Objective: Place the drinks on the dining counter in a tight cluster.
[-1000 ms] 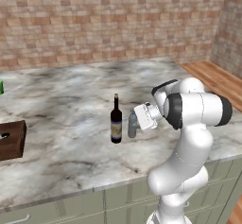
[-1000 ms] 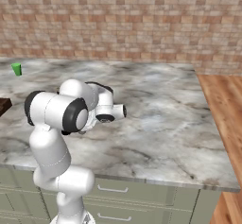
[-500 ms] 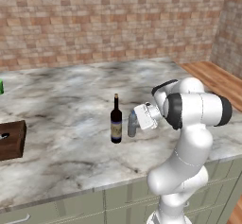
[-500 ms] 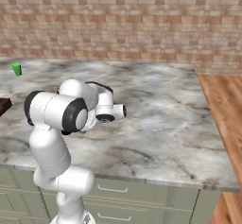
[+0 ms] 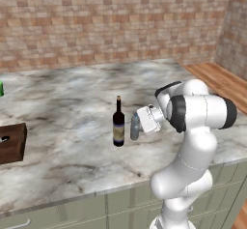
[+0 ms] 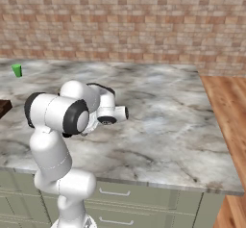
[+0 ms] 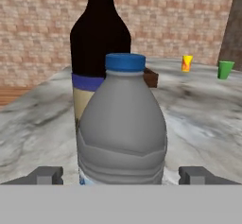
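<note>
1. Where the grey-white marble dining counter (image 5: 72, 126) is veined, the clear grey water bottle with blue cap (image 7: 122, 124) stands upright, just beside the tall dark labelled wine bottle (image 5: 118, 124).
2. Two-finger gripper (image 7: 120, 175): jaws apart, flanking the water bottle.

glossy white rounded arm (image 5: 193, 141) w/ black joint bands, dark fingers (image 7: 47, 175).

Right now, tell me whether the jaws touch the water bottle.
Apart. The hand view shows both fingertips standing clear of the water bottle, with counter visible in each gap.
</note>
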